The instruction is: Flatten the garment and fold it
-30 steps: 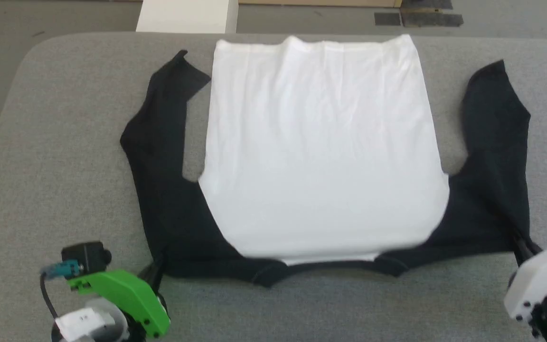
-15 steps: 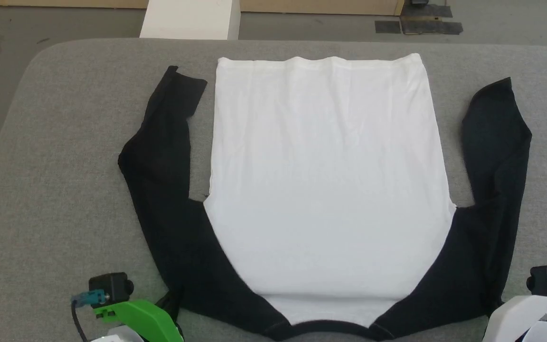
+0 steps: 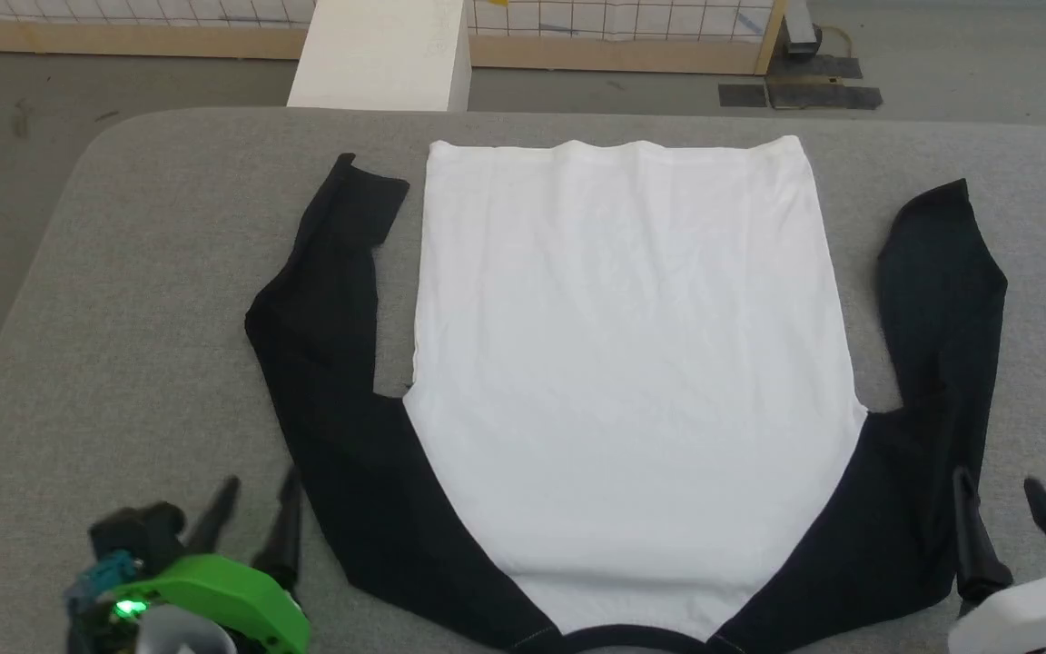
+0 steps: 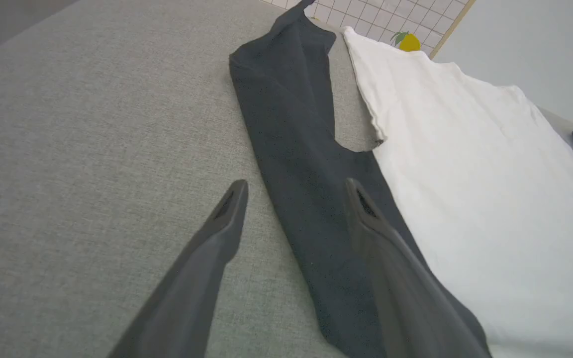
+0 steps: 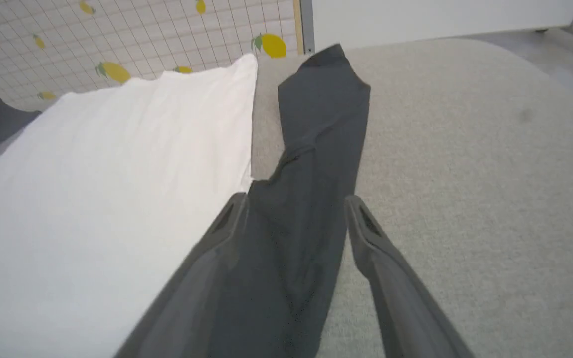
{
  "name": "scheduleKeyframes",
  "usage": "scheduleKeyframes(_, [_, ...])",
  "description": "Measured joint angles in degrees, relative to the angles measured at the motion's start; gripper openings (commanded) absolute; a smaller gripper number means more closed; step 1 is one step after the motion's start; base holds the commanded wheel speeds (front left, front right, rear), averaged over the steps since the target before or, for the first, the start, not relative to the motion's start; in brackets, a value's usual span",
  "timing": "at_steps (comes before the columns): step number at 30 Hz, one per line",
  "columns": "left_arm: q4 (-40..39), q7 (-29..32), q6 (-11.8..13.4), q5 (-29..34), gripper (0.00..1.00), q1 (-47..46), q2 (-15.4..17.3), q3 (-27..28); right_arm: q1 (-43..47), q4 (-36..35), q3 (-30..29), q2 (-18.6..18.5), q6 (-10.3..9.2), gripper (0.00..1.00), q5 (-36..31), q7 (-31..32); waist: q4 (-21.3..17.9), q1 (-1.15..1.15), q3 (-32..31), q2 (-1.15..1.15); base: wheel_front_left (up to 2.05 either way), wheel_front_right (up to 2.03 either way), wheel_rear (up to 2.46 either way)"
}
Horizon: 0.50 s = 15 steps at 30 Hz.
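Note:
The garment (image 3: 623, 363) lies flat on the grey table (image 3: 123, 300), white body in the middle, hem at the far side, black neckband at the near edge. Its black sleeves run up both sides, the left sleeve (image 3: 323, 309) and the right sleeve (image 3: 941, 309). My left gripper (image 3: 260, 486) stands open at the near left, just beside the left shoulder edge; in the left wrist view the left gripper (image 4: 294, 186) straddles the sleeve's edge (image 4: 291, 164). My right gripper (image 3: 995, 486) is open at the near right; the right gripper (image 5: 294, 201) hovers over the right sleeve (image 5: 316, 149). Neither holds cloth.
A white box (image 3: 382, 54) stands on the floor beyond the table's far edge, with a wooden-framed grid fence (image 3: 632, 23) behind it. Bare grey table surface lies left and right of the sleeves.
Both grippers have opened and let go of the shoulders of the garment, which now lies flat. The head camera has tilted, so the whole scene sits lower in the picture.

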Motion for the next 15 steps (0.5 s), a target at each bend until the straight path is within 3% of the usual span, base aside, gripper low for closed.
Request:
scheduleKeyframes(7, [0.5, -5.1, -1.1, 6.8, 1.0, -9.7, 6.0, -0.3, -2.9, -2.8, 5.0, 0.0, 0.0, 1.0, -3.8, -11.6, -1.0, 0.0, 2.5, 0.0, 0.0, 0.0, 0.0])
scheduleKeyframes(15, [5.2, 0.7, -5.1, 10.3, 1.0, -31.8, 13.0, -4.1, -11.7, -3.0, 10.7, -0.1, 0.0, 1.0, -4.6, -14.0, -2.7, 0.0, 9.6, 0.0, 0.0, 0.0, 0.0])
